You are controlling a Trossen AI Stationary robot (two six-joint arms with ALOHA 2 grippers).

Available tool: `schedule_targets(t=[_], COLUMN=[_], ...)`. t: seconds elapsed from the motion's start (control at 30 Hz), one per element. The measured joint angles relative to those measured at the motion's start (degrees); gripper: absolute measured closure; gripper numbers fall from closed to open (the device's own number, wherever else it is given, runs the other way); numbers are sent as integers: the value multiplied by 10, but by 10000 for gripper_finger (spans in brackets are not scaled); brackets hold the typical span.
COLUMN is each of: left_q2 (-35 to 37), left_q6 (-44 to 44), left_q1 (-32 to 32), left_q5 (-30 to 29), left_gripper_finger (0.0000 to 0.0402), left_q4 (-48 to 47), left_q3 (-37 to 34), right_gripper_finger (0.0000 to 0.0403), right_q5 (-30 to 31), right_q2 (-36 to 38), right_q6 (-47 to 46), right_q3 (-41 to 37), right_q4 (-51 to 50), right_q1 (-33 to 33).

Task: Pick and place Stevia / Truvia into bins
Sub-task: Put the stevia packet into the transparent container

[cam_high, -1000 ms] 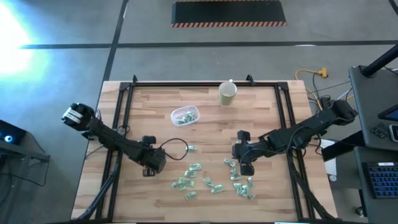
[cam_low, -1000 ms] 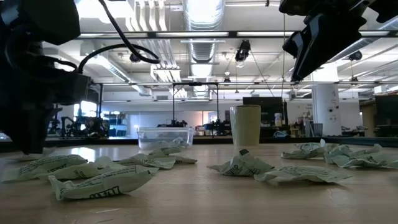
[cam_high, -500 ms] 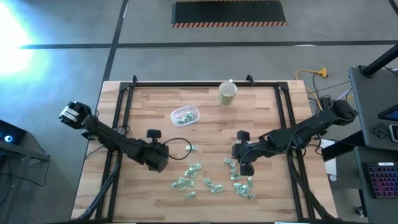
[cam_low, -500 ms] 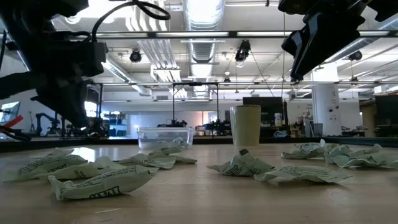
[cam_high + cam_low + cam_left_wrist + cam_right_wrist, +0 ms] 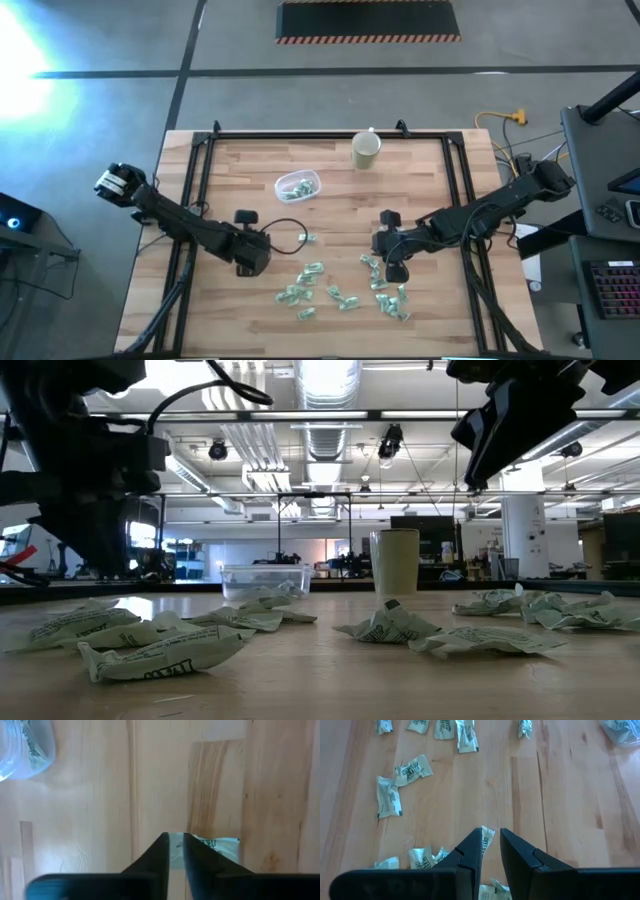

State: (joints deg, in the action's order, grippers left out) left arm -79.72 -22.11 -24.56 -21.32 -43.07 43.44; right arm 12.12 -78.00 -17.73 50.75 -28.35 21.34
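Stevia sachets (image 5: 340, 290), pale green-and-white paper, lie scattered toward six o'clock; some sit in the clear plastic tub (image 5: 298, 185). Light and crumply, so I'd pinch mid-packet. Left fingers (image 5: 175, 845) nearly closed, above one; right fingers (image 5: 490, 840) narrowly parted, empty.

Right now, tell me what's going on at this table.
Two robot arms are sorting small green-and-white sweetener packets into a clear tub, which already holds a few. The left tool has its fingers nearly together above one packet near the table's middle. The right tool is over the loose pile, nothing between its fingers. A beige cup stands unused.
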Motion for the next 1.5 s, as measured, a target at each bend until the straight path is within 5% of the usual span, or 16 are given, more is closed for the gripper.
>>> schedule_targets(t=[0.4, 1.0, 1.17, 1.5], left_q2=[0, 9, 23, 38], left_q6=[-31, -11, -10, 4], left_q1=[27, 84, 83, 83], left_q5=[17, 119, 126, 127], left_gripper_finger=[219, 208, 240, 392], left_q4=[1, 101, 103, 103], left_q3=[-35, -109, -110, -111], right_gripper_finger=[344, 346, 346, 346], right_q5=[0, 0, 0, 0], right_q2=[0, 0, 0, 0], right_q6=[12, 15, 15, 15], right_q3=[-6, -7, -7, -7], right_q4=[10, 18, 18, 19], right_q1=[0, 0, 0, 0])
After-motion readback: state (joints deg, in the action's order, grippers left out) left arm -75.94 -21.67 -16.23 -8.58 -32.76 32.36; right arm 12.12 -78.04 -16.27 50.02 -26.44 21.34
